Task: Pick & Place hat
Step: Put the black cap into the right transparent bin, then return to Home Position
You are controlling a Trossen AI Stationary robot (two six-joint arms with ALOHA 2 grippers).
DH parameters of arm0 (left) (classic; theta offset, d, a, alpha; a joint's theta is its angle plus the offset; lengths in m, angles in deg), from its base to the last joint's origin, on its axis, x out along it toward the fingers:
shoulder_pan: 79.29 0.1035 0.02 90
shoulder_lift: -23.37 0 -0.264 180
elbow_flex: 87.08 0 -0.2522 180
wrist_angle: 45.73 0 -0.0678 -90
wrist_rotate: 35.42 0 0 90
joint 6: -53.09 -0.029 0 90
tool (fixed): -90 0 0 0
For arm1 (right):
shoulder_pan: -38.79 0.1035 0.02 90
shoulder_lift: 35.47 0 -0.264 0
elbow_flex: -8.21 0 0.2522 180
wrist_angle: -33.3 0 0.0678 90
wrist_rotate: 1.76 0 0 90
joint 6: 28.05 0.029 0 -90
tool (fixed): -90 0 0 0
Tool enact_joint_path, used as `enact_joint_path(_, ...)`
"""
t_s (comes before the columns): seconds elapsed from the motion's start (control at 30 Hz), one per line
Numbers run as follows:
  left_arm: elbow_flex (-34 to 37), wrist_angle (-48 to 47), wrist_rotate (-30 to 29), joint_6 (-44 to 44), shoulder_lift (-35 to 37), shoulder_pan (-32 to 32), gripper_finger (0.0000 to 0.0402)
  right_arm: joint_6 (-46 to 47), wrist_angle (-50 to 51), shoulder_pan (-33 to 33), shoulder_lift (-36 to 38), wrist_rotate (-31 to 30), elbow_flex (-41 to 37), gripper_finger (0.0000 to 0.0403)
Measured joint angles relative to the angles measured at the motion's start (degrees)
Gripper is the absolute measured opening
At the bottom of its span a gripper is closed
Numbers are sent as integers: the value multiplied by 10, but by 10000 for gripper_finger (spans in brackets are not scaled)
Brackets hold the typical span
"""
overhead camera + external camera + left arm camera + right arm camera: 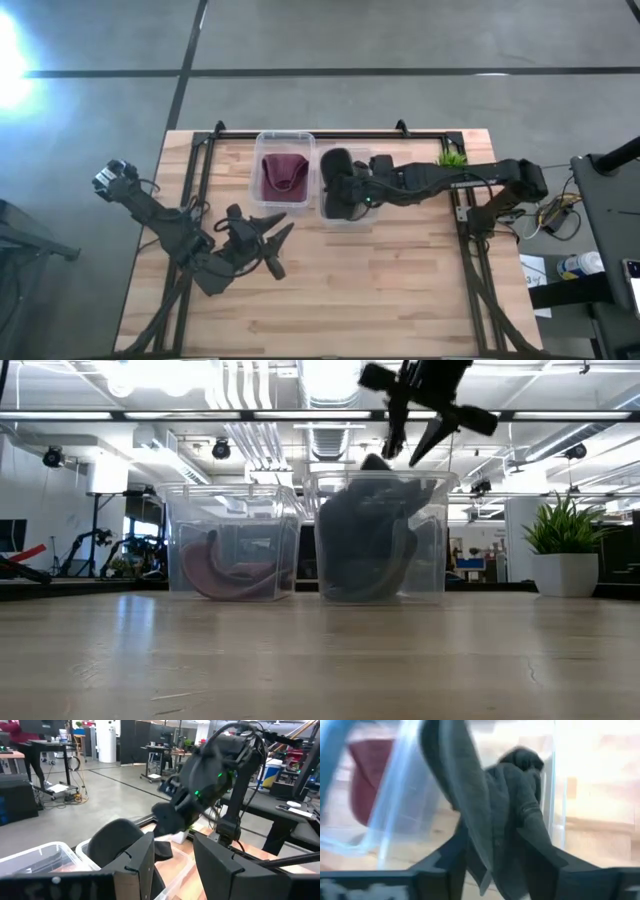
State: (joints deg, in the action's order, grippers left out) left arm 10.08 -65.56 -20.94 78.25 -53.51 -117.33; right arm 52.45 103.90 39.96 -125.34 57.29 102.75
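A dark grey hat point(338, 182) lies in the right clear bin point(345, 222) at the far middle of the table, and its top point(375, 462) pokes above the bin's rim. My right gripper point(412, 445) hangs open just above that bin, slanting down. In the right wrist view the hat's raised edge point(470, 810) runs up between the spread fingers. A maroon hat point(284, 174) rests on the floor of the left clear bin point(262, 140). My left gripper point(272, 240) waits open above the table's near left part and faces the bins. My right gripper point(495, 835) is open with the dark hat's raised edge between its fingers. The hat rests in the right bin. Whether either finger touches the hat, I cannot tell.
The two bins stand side by side, walls almost touching. A potted plant point(452, 158) stands at the far right corner. Black frame rails point(190, 190) run along the table's left and right sides. Bare wood point(380, 290) lies on the near side of the bins.
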Motion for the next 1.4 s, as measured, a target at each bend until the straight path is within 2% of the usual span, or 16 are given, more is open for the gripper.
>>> enact_joint_path(0.17,0,-4,6,4,1,-5,132,-50,-1,35,21,-59,33,206)
enact_joint_path(0.27,0,-6,63,13,10,-4,132,-89,-1,57,40,-68,49,211)
enact_joint_path(0.37,0,-7,169,57,28,12,132,-159,-14,91,66,-68,53,210)
enact_joint_path(0.5,0,-46,312,88,59,55,132,-260,-83,168,115,-64,35,203)
enact_joint_path(0.63,8,-76,453,71,78,111,132,-275,-107,241,160,-64,-5,195)
enact_joint_path(0.7,22,-61,538,47,84,141,132,-276,-124,273,186,-67,-36,192)
enact_joint_path(0.83,57,26,707,26,85,207,132,-293,-186,323,231,-65,-114,182)
enact_joint_path(0.9,72,28,728,19,86,244,132,-304,-178,334,254,-65,-146,178)
enact_joint_path(0.97,82,0,716,33,87,278,132,-314,-129,335,280,-59,-166,176)
enact_joint_path(1.03,91,-36,716,130,96,300,132,-249,-99,334,307,-24,-177,176)
enact_joint_path(1.07,97,-35,716,144,102,301,132,-218,-108,336,322,-18,-185,176)
enact_joint_path(1.1,103,-18,720,128,108,298,132,-225,-126,340,336,-16,-195,178)
enact_joint_path(1.23,135,58,768,56,135,301,132,-388,-262,354,378,-16,-235,183)
enact_joint_path(1.33,169,95,811,25,167,314,132,-399,-289,342,400,-16,-261,184)
enact_joint_path(1.4,196,112,820,23,195,316,132,-395,-289,340,409,-8,-280,185)
